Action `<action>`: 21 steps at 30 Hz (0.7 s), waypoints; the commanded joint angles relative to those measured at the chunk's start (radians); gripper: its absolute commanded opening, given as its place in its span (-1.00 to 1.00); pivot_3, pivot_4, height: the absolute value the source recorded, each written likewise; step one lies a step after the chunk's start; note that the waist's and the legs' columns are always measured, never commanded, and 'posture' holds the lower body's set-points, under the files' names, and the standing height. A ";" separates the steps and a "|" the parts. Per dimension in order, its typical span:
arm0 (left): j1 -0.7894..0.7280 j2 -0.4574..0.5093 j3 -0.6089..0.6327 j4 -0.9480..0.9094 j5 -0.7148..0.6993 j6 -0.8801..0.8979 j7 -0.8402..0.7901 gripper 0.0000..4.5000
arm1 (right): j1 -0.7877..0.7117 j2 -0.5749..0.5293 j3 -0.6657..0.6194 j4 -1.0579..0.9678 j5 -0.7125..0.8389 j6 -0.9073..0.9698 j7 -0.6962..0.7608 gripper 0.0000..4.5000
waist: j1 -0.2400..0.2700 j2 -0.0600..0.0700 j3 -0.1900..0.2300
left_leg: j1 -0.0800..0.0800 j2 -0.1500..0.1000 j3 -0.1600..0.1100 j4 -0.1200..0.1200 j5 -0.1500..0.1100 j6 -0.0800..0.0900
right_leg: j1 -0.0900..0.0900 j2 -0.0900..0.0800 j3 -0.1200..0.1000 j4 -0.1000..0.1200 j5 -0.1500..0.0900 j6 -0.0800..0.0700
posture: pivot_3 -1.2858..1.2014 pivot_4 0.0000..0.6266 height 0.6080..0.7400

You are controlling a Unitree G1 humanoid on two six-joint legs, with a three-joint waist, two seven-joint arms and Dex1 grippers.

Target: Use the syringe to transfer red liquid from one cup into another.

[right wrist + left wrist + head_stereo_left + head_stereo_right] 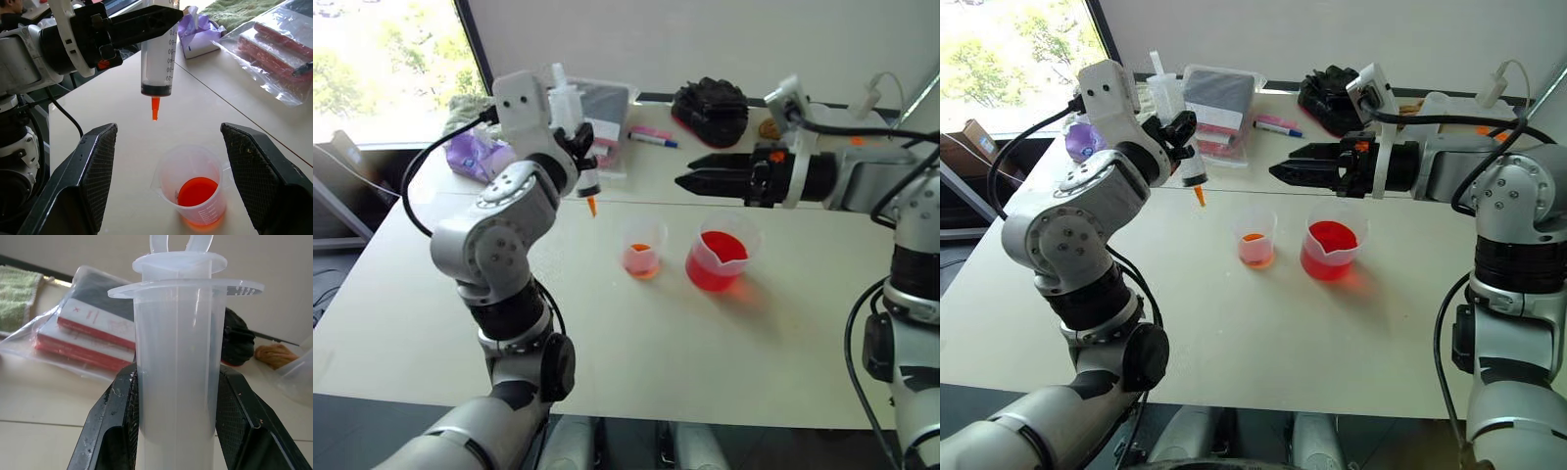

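Note:
My left gripper [576,147] is shut on the barrel of the syringe [176,357], which it holds upright above the table. The plunger is pushed fully in. The orange tip [155,108] points down and hangs to the left of the small cup [641,251]. That cup holds a little red liquid [196,191]. To its right stands the wider spouted beaker [717,257], with more red liquid [1330,238] in it. My right gripper [690,176] hovers open above the beaker, pointing left toward the syringe, with nothing between its fingers.
At the back of the table lie a plastic bag of red-edged books [605,110], a marker [652,139], a black bundle [710,108] and a purple tissue pack [473,157]. A clear container [1433,104] stands at the far right.

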 commanded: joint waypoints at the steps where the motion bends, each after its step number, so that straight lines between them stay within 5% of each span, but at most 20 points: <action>1: -0.063 -0.004 0.045 -0.034 0.013 0.119 0.012 -0.30 | 0.000 -0.036 -0.014 -0.025 -0.015 -0.042 0.031 0.56 | 0.000 0.000 0.000 | 0.000 0.000 0.000 0.000 0.000 -0.001 | 0.000 0.000 0.000 0.000 0.000 0.000 | 0.03 -0.52 1.00; 4: -0.027 0.079 -0.021 0.053 0.005 0.205 0.017 -0.30 | 0.000 -0.092 0.009 -0.026 -0.048 -0.088 0.093 0.56 | -0.001 0.000 0.000 | 0.000 0.000 0.000 0.000 0.001 -0.001 | 0.000 0.000 0.000 0.000 0.000 0.000 | 0.03 -0.52 1.00; 21: 0.107 0.173 -0.117 0.253 -0.188 0.211 0.165 -0.30 | 0.043 -0.146 0.010 -0.104 -0.060 -0.140 0.198 0.56 | -0.001 0.000 0.000 | 0.001 0.000 0.000 0.000 0.002 -0.004 | -0.001 -0.002 0.001 0.000 0.000 0.000 | 0.03 -0.52 1.00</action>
